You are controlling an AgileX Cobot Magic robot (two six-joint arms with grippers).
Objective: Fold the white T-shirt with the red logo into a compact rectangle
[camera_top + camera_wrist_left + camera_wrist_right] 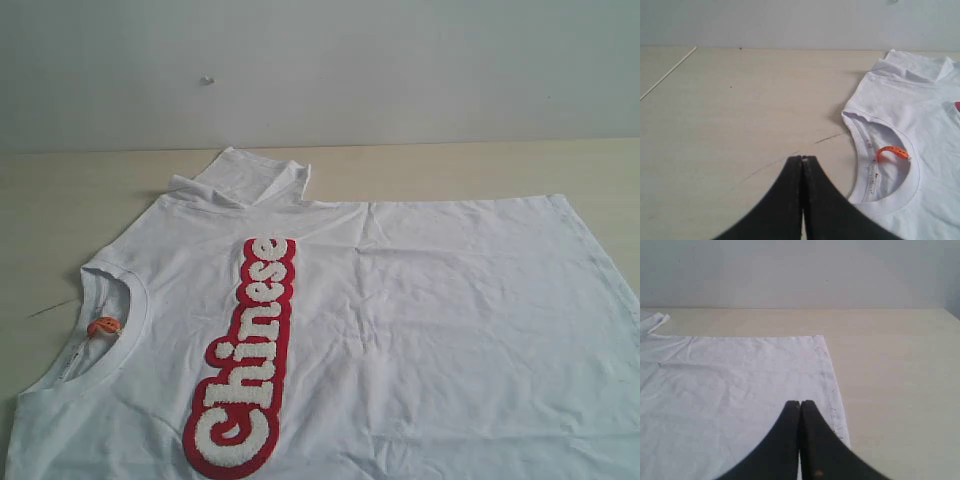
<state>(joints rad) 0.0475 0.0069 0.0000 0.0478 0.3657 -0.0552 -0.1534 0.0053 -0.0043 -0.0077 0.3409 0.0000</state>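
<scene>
Left claw (802, 159): black jaws pressed flat together, tips meeting in a thin seam, fully closed. The jaws flare wide toward the wrist, making a pointed wedge. Right claw (800, 403): same pose, jaws closed tip to tip, seam running straight down the middle. Both claws point forward and angle slightly down, with no sideways tilt.

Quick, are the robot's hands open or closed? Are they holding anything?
Left hand: closed, holding nothing.
Right hand: closed, holding nothing.
</scene>
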